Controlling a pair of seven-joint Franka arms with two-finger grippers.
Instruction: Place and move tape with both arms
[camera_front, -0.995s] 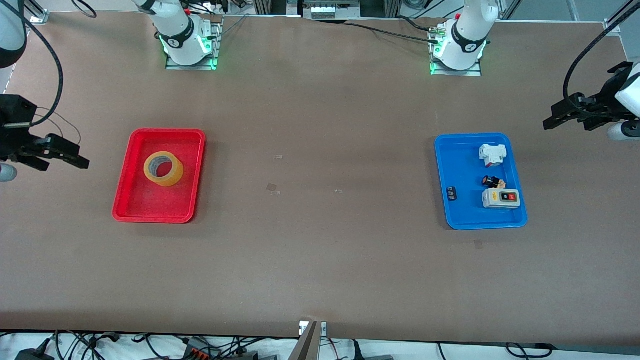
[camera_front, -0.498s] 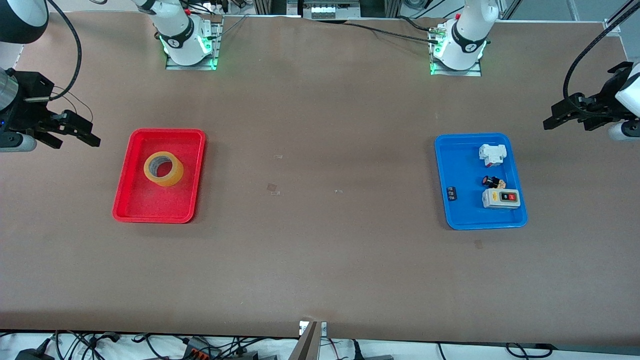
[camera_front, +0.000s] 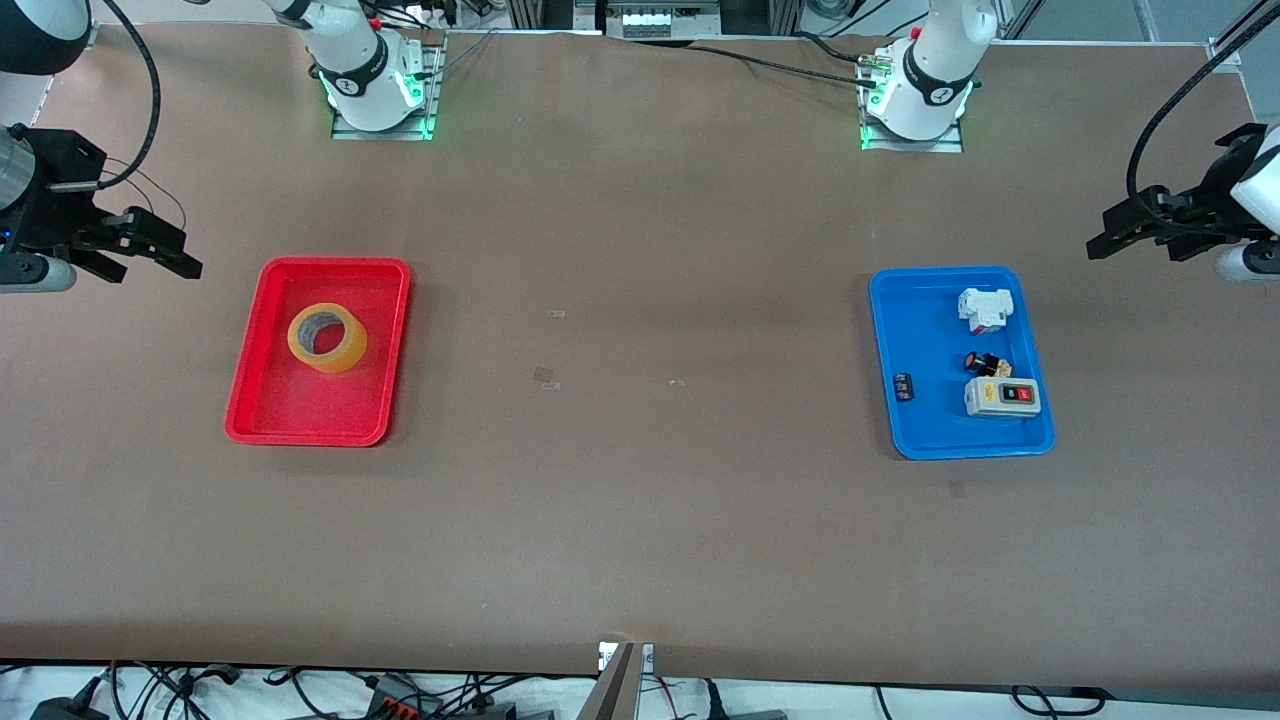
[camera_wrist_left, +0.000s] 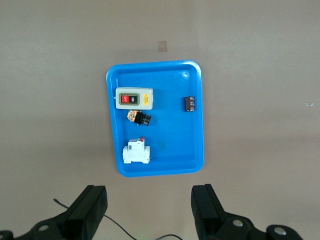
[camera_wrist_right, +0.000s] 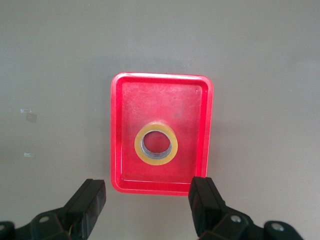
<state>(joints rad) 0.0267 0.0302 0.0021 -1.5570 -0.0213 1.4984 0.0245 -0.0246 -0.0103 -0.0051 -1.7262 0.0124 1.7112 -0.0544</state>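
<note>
The tape (camera_front: 335, 362), a yellow roll with a wide hollow core, lies flat in the red tray (camera_front: 300, 405) toward the right arm's end of the table. My right gripper (camera_front: 160, 262) hangs open and holds nothing, over bare table just outside that tray's outer edge. In the right wrist view the tape (camera_wrist_right: 156, 160) and red tray (camera_wrist_right: 150, 100) lie ahead of the open right gripper (camera_wrist_right: 148, 195). My left gripper (camera_front: 1132, 248) waits open over bare table at the left arm's end. It appears in the left wrist view as an open left gripper (camera_wrist_left: 148, 202) holding nothing.
A blue tray (camera_front: 930, 330) toward the left arm's end holds a grey switch box (camera_front: 1002, 397), a white breaker (camera_front: 985, 308) and small dark parts. In the left wrist view the blue tray (camera_wrist_left: 175, 140) lies ahead of the fingers. Brown table stretches between the two trays.
My right gripper has swung up the front view and a little closer to the red tray, still open. The left arm and the tape have not moved.
</note>
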